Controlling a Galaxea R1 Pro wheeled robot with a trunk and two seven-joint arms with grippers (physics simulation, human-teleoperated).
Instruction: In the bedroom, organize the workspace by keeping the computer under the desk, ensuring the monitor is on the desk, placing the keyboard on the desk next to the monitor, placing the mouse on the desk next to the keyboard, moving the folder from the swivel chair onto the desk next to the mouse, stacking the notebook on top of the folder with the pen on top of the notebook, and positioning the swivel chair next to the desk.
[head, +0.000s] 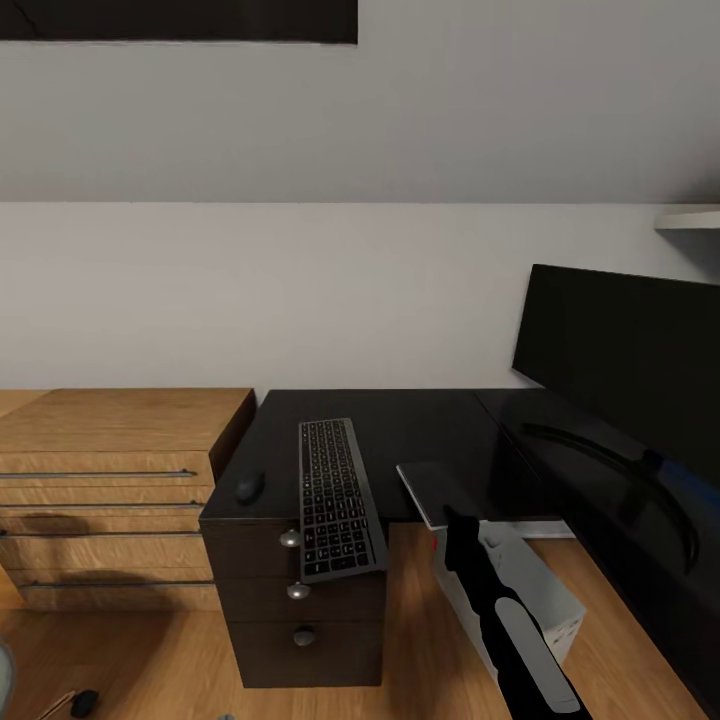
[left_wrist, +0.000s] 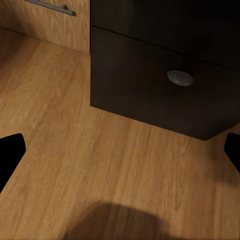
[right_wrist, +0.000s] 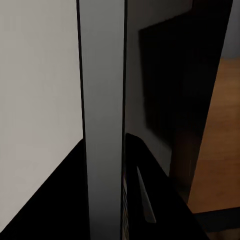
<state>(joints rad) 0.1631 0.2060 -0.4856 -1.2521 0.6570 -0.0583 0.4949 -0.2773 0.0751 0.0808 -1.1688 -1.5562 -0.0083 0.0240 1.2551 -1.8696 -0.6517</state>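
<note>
The left gripper's (left_wrist: 120, 150) jaws stand wide apart, their two dark fingertips (left_wrist: 10, 152) at opposite edges of the left wrist view, with nothing between them; they hang over the wood plank floor (left_wrist: 75, 150) just in front of the black drawer unit (left_wrist: 150, 85), whose lowest round knob (left_wrist: 180, 77) shows. Whether the right arm's (head: 515, 625) jaws are open or closed, I cannot tell: its dark and grey forearm reaches up from the near right in the head view, and its tip is at the near edge of a thin grey flat thing at the desk's front edge, above the light grey computer (head: 540, 590), which stands on the floor under the desk, right of the drawer unit.

On the glossy black tabletop (head: 420, 430) the keyboard (head: 338, 497) lies lengthwise from far to near, its near end overhanging the front edge above the drawers. The mouse (head: 249, 487) sits just left of it, apart from it, near the left edge. The monitor (head: 620, 370) stands at the far right, black front facing left, on a curved black arm. The right wrist view looks along a thin silver-grey upright edge (right_wrist: 102, 120) beside a dark panel; I cannot tell whose edge it is.

A light-wood dresser (head: 110, 480) stands left of the desk, against the pale wall.
</note>
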